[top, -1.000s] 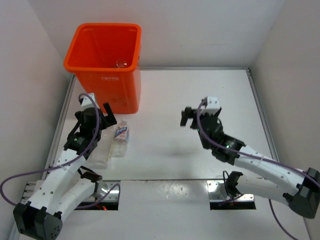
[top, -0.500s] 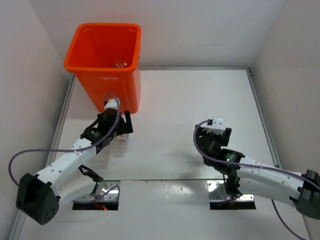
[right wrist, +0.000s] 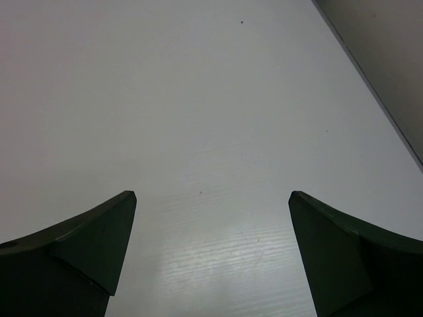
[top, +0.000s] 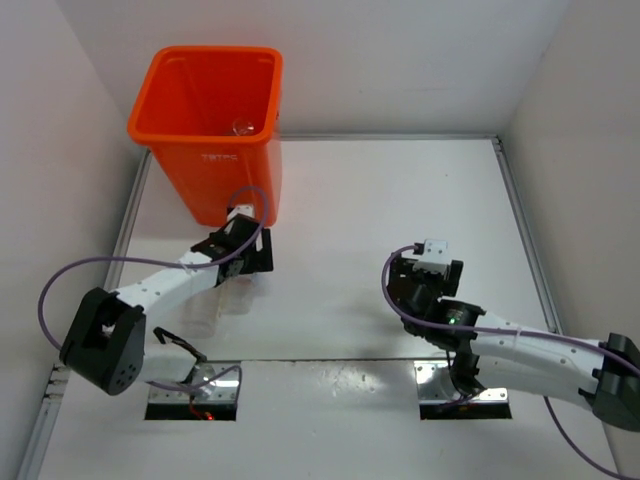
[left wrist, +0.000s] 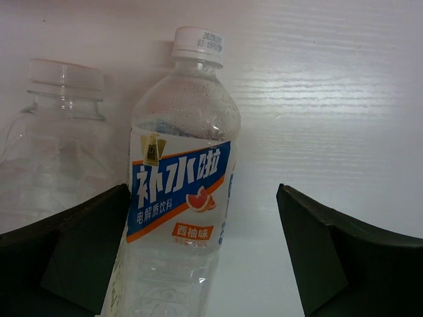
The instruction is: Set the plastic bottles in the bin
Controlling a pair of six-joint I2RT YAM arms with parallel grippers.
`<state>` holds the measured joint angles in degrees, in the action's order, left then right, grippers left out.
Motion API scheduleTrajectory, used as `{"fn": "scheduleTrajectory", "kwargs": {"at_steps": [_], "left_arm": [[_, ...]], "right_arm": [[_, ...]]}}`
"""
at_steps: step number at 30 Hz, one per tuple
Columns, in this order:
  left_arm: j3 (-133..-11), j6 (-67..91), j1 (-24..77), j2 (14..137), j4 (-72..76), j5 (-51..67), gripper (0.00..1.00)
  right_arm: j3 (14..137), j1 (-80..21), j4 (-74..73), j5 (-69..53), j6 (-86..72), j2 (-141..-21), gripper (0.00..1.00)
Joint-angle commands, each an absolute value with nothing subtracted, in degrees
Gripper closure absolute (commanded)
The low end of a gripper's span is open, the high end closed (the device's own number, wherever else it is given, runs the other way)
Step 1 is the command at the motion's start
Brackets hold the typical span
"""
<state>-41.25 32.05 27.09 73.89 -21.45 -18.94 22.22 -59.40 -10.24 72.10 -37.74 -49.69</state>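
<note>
The orange bin [top: 213, 170] stands upright at the 11 o'clock corner of the table [top: 390, 200], with small white lettering on the side facing the arms. Through its open top one clear bottle top [top: 241, 127] shows against the inner wall, at about 5 o'clock within the opening. The rest of that bottle, and anything else lower in the bin, cannot be made out.

The other two bottles lie on the table at about 8 o'clock, just in front of the bin's near wall. The labelled bottle [left wrist: 182, 198] has a white cap, a blue label with white characters and an orange strip. It lies with its cap pointing to 12 o'clock in the left wrist view. The plain bottle [left wrist: 53, 152] is clear and lies right beside it at 9 o'clock, pointing the same way.

The left gripper [top: 246, 262] hangs over these bottles with its jaws spread wide. The labelled bottle sits in the gap, close against the finger at 9 o'clock and well apart from the finger at 3 o'clock. Nothing is clamped.

The right gripper [right wrist: 211, 193] is at about 3 o'clock above the table. It is also spread wide, holds nothing, and has only bare table beneath it.
</note>
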Motion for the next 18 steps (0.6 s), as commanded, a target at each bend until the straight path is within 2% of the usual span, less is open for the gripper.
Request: {"fn": "scheduleTrajectory", "kwargs": {"at_steps": [1, 10, 14, 18], "left_arm": [[-43.5, 33.3, 27.1, 75.5, -20.0, -20.0, 0.00], [-45.6, 34.5, 26.5, 82.3, -18.7, -18.8, 0.01], [-46.2, 35.1, 26.5, 85.0, -18.7, -17.5, 0.08], [-46.2, 35.1, 26.5, 83.3, -18.7, -16.3, 0.19]], "right_arm": [[23.1, -59.7, -9.9, 74.7, -38.8, -48.3, 0.00], [23.1, -60.2, -9.9, 74.2, -38.8, -48.3, 0.00], [23.1, -60.2, -9.9, 74.2, -38.8, -48.9, 0.00], [23.1, -60.2, -9.9, 74.2, -38.8, -48.9, 0.00]]}}
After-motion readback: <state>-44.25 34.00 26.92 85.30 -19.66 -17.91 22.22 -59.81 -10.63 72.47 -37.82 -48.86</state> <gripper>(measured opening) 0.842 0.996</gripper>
